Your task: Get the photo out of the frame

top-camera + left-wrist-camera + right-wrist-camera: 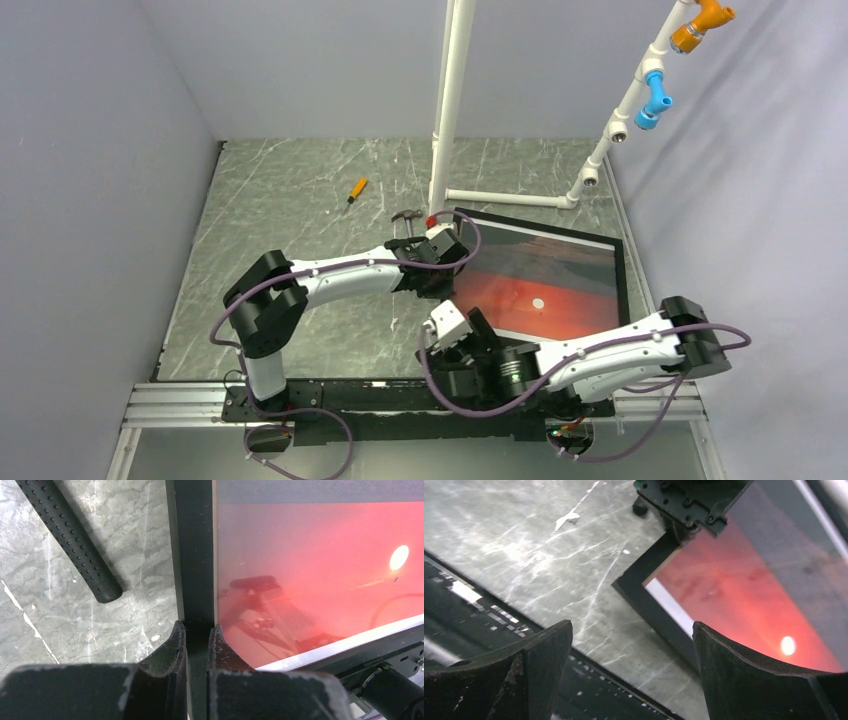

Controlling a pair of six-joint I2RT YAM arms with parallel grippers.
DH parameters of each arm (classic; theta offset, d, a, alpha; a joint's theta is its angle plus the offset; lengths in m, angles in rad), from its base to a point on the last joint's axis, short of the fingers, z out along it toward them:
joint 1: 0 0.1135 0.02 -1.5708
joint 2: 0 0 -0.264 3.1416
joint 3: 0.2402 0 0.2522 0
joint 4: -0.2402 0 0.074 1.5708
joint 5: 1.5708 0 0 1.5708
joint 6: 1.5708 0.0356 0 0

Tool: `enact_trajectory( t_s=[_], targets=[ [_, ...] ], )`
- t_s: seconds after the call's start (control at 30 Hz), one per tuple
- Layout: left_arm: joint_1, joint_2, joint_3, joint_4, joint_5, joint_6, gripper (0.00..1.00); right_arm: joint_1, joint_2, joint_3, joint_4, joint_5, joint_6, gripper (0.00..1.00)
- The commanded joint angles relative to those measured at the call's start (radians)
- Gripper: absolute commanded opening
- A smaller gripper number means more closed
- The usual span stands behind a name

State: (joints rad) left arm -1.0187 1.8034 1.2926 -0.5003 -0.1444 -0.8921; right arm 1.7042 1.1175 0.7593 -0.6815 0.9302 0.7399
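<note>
The black frame (pixel 622 270) lies flat at the right of the table with the sunset photo (pixel 545 280) face up inside it. My left gripper (pixel 447 268) is shut on the frame's left border; in the left wrist view its fingers (pixel 176 641) pinch the black bar (pixel 196 555) beside the red print (pixel 310 555). My right gripper (pixel 452 330) is open and empty, hovering just off the frame's near left corner (pixel 634 587). In the right wrist view its fingers (pixel 544 650) stand wide apart, with the print (pixel 734 590) ahead.
A hammer (pixel 405 216) lies left of the frame, its black dimpled handle (pixel 70 535) close to my left gripper. An orange-handled screwdriver (pixel 356 190) lies further back. White pipework (pixel 450 110) with blue and orange fittings stands behind the frame. The metal rail (pixel 484 610) runs along the near edge.
</note>
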Motion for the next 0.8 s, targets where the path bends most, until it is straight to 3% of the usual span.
enact_trajectory(
  t_s=[0.0,0.07,0.33,0.5,0.77],
  targets=[
    [0.005,-0.108,0.002,0.076,0.095,0.026,0.00,0.005,0.133,0.109,-0.113,0.139,-0.017,0.92],
    [0.014,-0.122,-0.022,0.100,0.111,0.035,0.00,0.005,0.176,0.110,-0.034,0.096,-0.140,0.91],
    [0.037,-0.153,-0.046,0.106,0.157,0.066,0.00,-0.014,0.382,0.197,-0.022,0.021,-0.298,0.91],
    [0.039,-0.157,-0.045,0.113,0.174,0.063,0.00,-0.012,0.527,0.262,-0.170,0.077,-0.302,0.90],
    [0.040,-0.163,-0.037,0.104,0.193,0.061,0.00,-0.075,0.623,0.244,-0.211,0.149,-0.320,0.89]
  ],
)
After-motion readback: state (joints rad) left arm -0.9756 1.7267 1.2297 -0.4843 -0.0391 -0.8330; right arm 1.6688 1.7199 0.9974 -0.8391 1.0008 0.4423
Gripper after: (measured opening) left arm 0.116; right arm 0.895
